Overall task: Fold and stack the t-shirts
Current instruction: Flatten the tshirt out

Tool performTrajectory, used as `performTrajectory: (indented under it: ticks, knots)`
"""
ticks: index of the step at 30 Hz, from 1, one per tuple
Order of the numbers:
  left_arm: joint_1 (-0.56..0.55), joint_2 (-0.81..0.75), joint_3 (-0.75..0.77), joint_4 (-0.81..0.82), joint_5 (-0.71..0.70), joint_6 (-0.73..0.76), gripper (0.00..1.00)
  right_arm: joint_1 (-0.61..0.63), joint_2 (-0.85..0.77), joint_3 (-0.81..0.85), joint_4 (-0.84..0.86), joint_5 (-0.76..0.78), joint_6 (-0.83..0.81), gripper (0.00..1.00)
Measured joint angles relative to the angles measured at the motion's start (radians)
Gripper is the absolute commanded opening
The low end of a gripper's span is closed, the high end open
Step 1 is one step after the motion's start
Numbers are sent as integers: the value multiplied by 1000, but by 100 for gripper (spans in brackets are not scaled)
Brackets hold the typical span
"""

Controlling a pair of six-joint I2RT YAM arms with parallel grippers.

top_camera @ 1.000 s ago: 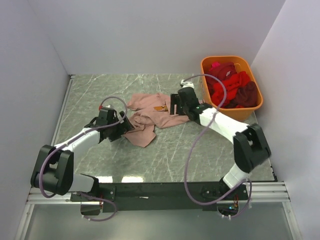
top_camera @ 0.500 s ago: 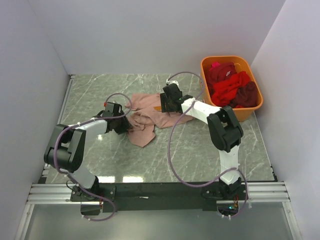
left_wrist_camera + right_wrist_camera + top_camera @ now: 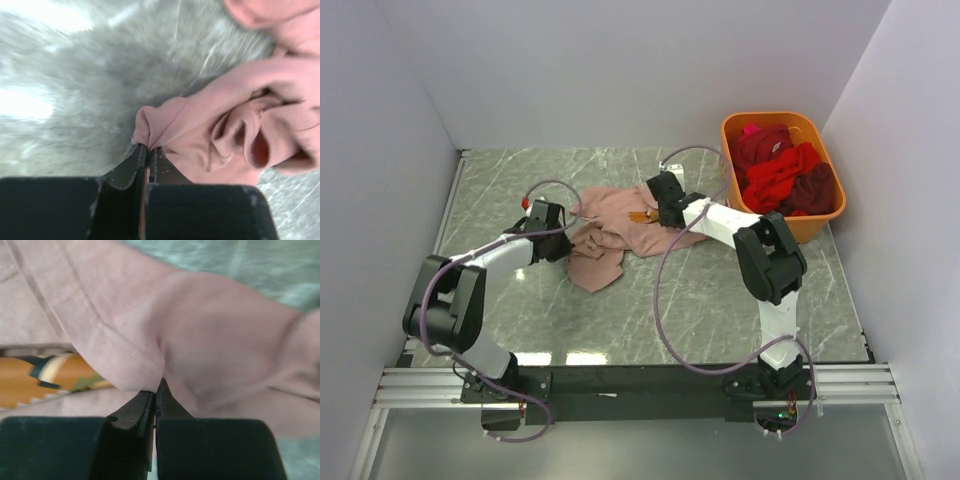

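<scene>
A dusty salmon-pink t-shirt (image 3: 610,232) lies crumpled on the marble table, a printed orange patch (image 3: 641,215) showing near its middle. My left gripper (image 3: 563,243) is shut on a fold of the pink t-shirt (image 3: 210,135) at its left edge, the cloth pinched between the fingertips (image 3: 148,150). My right gripper (image 3: 660,203) is shut on a hemmed fold of the same t-shirt (image 3: 210,340) at its right side, jaws (image 3: 156,390) closed on the fabric. Red, maroon and magenta t-shirts (image 3: 782,175) are piled in the basket.
The orange plastic basket (image 3: 770,119) stands at the back right against the wall. White walls enclose the table on the left, back and right. Purple cables loop over both arms.
Both grippers have closed on the pink t-shirt. The left gripper moved slightly back; the right gripper shifted left onto the shirt's upper right part.
</scene>
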Motion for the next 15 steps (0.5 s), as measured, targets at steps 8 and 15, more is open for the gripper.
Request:
performTrajectory:
  ticks: [8, 15]
  knots:
    - [0, -205, 29, -40, -166, -2, 1, 0, -253, -76, 3, 115, -35, 0]
    - [0, -462, 133, -81, -328, 14, 1, 1, -570, -72, 7, 157, -113, 0]
